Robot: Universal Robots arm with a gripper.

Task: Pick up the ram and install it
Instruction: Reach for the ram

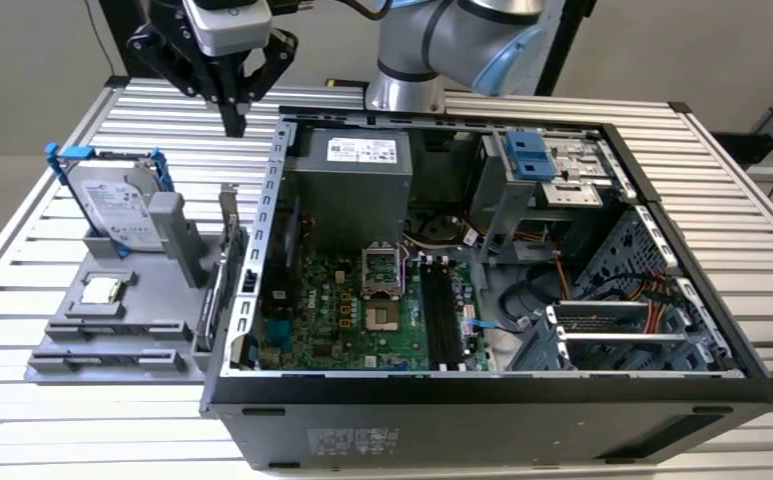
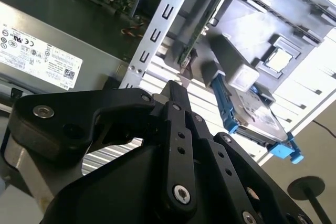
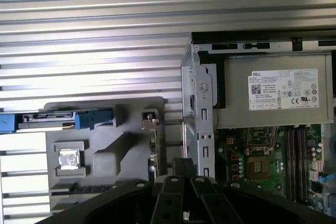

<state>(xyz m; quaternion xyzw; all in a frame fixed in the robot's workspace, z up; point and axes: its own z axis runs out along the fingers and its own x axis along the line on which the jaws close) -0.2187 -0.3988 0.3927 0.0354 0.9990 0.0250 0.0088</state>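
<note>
Ram (image 3: 79, 188) — in a slot of the gray fixture (image 3: 131, 148) | pincer (image 1: 235, 122) closed, empty — well apart from it

slatted silver aluminium table (image 1: 746, 200), open black desktop computer case (image 1: 493, 415) standing on it, grey plastic parts holder (image 1: 93, 355) just beside

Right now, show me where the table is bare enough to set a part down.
Bare slats lie between the grey holder and the gripper; along the table on the exterior view's right of the computer case; and between the holder and the table's near edge. Crowded: the strip between holder and case, where a card stands upright.
</note>
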